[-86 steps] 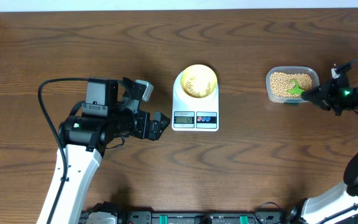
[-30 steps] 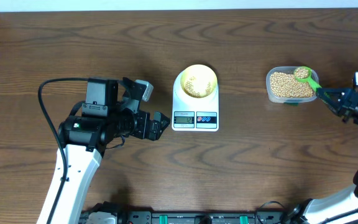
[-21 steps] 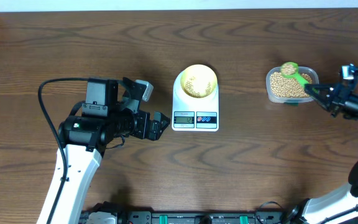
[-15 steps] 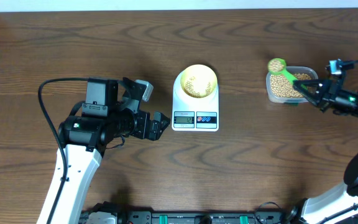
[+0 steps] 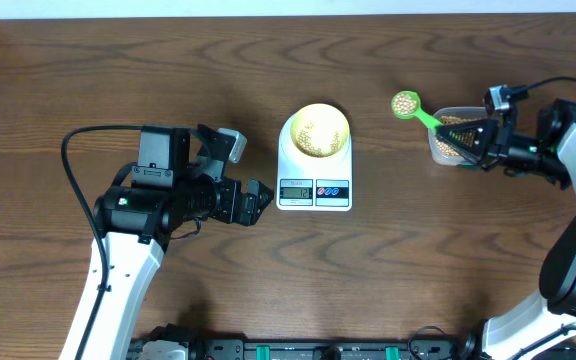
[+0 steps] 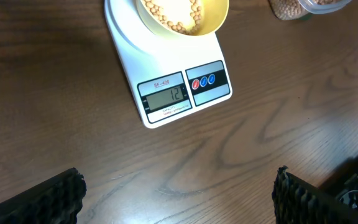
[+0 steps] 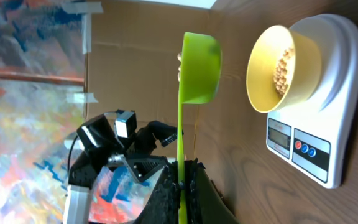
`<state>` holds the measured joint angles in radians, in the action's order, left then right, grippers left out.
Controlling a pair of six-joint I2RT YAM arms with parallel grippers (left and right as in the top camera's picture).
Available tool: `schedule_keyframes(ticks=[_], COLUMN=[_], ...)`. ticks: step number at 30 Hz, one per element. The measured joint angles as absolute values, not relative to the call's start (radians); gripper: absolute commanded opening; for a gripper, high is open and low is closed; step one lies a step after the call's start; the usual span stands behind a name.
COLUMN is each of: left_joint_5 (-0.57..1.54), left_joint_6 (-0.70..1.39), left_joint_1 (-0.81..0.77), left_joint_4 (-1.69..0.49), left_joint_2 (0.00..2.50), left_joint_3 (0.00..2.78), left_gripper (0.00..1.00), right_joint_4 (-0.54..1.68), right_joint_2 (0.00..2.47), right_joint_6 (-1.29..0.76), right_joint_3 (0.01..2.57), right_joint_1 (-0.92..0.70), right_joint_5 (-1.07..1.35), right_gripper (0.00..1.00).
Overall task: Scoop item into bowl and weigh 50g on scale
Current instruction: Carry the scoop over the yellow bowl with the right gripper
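The white scale (image 5: 314,178) stands at the table's middle with the pale yellow bowl (image 5: 316,130) on it, a layer of beans (image 5: 314,133) inside. My right gripper (image 5: 473,141) is shut on the handle of a green scoop (image 5: 405,103) heaped with beans, held in the air between the clear tub (image 5: 455,146) and the scale. The right wrist view shows the scoop (image 7: 199,59) level, just short of the bowl (image 7: 278,68), its handle pinched at the gripper (image 7: 182,180). My left gripper (image 5: 258,203) rests open left of the scale (image 6: 179,93), nothing between its fingers (image 6: 67,196).
The clear tub of beans sits on the table's right side, under my right arm. The left arm's body (image 5: 158,200) and its cable (image 5: 73,160) fill the table's left side. A white wall edge (image 5: 288,8) runs along the back.
The right gripper has carried the filled scoop out of the tub and leftward, from over the tub to about halfway to the scale. The left arm has not moved.
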<state>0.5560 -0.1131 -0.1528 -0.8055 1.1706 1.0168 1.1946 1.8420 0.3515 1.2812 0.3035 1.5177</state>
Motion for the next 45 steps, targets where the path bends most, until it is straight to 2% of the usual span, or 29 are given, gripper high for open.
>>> schedule_keyframes(ticks=[11, 27, 34, 45], left_joint_5=[0.556, 0.556, 0.556, 0.556], left_joint_6=[-0.113, -0.113, -0.113, -0.113], left_joint_1=[-0.153, -0.153, -0.153, -0.153], left_joint_4=[-0.806, -0.805, -0.805, -0.805], left_joint_2=[1.171, 1.171, 1.171, 1.171], left_joint_3=[1.017, 1.017, 1.017, 1.017], left_gripper=[0.98, 0.98, 0.98, 0.98], right_joint_4=[0.967, 0.478, 0.423, 0.396], right_joint_2=[1.842, 1.842, 1.842, 1.842], right_joint_6=[0.190, -0.316, -0.441, -0.466], right_joint_3=[1.280, 1.276, 1.276, 1.276], right_joint_1=[0.195, 0.035, -0.032, -0.152], right_joint_5=[1.524, 1.398, 1.277, 1.035], right_gripper=[0.01, 0.01, 0.01, 0.01])
